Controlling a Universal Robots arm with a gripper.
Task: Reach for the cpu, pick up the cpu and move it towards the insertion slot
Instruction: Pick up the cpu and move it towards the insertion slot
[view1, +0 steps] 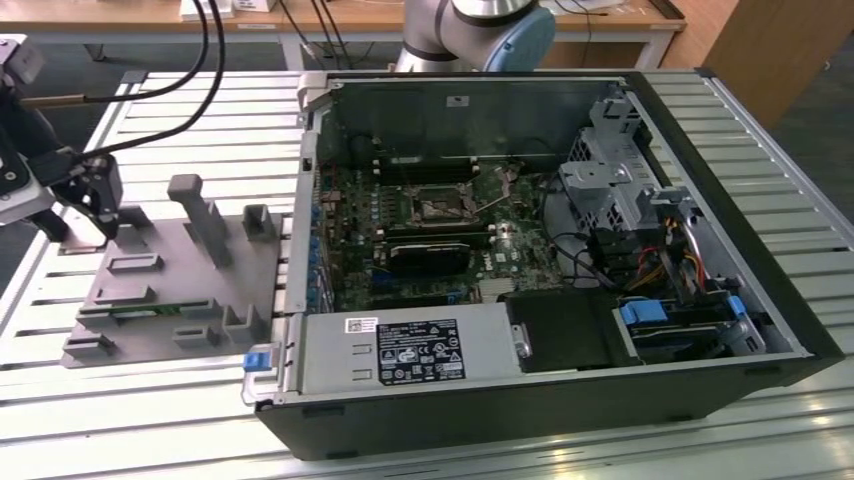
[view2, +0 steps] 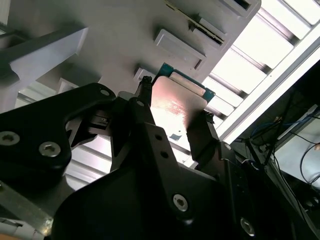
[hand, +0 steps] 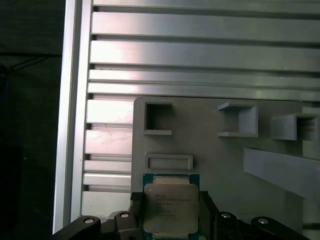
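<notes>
The cpu (hand: 170, 206) sits between the two dark fingers (view2: 142, 102) of the pincer (hand: 170, 197), with its silvery top open to the first wrist view and its green rim showing at one side. The fingers lie against two opposite edges of the chip, so we judge that the pincer is pinching the cpu by its edges. This kind of hold leaves the flat faces untouched. The chip does not rest on the grey fixture plate (view1: 160, 290) under it but is already above it.

In the exterior view this happens at the far corner of the plate, at about 9 o'clock from the insertion slot (view1: 438, 207) and well apart from it. The slot lies flat on the board inside the open computer case (view1: 534, 400), which rests on its side on the slatted desk (view1: 174, 110).

Between the chip and the slot stand the upright grey posts (view1: 200, 215) of the plate and then the metal side wall (view1: 310, 200) of the case. We judge that both must be passed from above. Just at 6 o'clock of the slot lies the long black card (view1: 427, 255), and at 3 o'clock a drive cage (view1: 607, 190) with loose cables (view1: 661, 265), so the space around the slot is narrow.
</notes>
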